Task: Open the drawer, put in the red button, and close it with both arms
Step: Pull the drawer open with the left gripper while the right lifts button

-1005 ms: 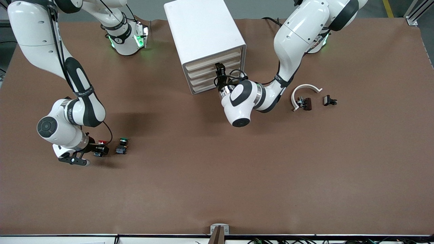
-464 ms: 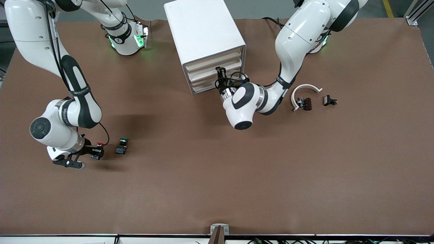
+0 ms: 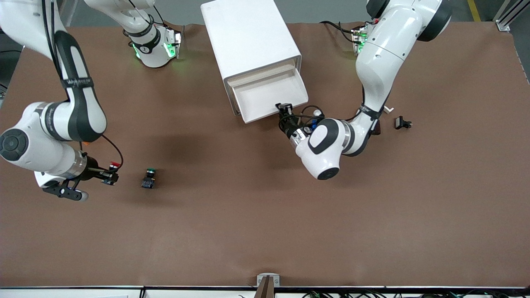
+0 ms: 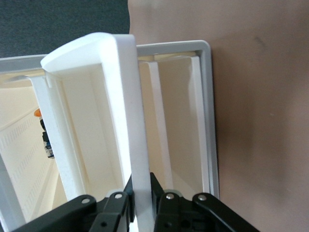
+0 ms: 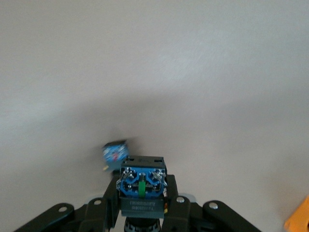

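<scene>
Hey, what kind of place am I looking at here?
Likely a robotics lab test bench: two white arms bolted at a brown-covered table, a small white drawer cabinet, and aluminium framing at the corner.

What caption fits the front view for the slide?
Left pincer grips the pulled-out drawer front while the right pincer holds the red button beside the green button.

We see the drawer (image 3: 271, 94) pulled out of the cabinet (image 3: 248, 37) toward the front camera; a button (image 3: 148, 178) lies toward the right arm's end of the table (image 3: 265, 231).
</scene>
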`<state>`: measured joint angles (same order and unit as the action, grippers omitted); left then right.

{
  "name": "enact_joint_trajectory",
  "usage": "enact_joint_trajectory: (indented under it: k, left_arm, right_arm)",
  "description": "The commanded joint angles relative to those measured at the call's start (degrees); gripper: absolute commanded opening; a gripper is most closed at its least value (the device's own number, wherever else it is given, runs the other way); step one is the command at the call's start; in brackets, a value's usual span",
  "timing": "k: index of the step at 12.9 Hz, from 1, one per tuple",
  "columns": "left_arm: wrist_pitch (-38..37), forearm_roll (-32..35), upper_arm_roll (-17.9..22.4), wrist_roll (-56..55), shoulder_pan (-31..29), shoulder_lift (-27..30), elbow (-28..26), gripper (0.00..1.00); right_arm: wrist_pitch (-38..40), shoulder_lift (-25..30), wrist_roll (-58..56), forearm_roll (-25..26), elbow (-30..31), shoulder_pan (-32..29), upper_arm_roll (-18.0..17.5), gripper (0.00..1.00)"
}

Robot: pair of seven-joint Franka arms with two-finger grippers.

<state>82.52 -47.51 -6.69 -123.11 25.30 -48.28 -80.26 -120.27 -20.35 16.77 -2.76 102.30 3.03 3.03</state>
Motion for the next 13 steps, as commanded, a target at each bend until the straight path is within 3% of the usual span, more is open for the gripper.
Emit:
enact_joint_trajectory:
  k: [1,2,3,7,10,13]
  left_arm:
    - [4.0,0.2,2.9,6.7,0.2,-2.0,3.9,0.12]
    - [4.1,0.2,3.0,8.5,0.2,-1.9,4.0,0.52]
    - [4.1,0.1,3.2,9.1,-0.4,-1.8,4.0,1.00]
    - [4.1,0.9,4.0,10.9,-2.3,-1.1,6.2,1.00]
    - [4.1,3.5,8.0,12.1,-2.4,-0.9,9.9,1.00]
    - [4.2,6.5,13.4,24.2,-2.5,2.7,10.6,1.00]
  right_arm:
    - [5.1,5.6,12.4,-0.5,1.2,6.3,0.1,0.00]
    - [6.0,6.5,17.0,-0.5,1.2,8.5,0.1,0.00]
    - [6.6,7.1,21.1,-0.5,1.1,10.9,0.1,0.00]
    - [7.8,8.4,36.9,-0.5,0.0,20.8,0.1,0.00]
    - [9.3,8.7,45.7,-0.5,-2.1,27.7,0.1,0.00]
    - [9.3,8.6,51.0,-3.1,-2.5,33.8,0.1,0.00]
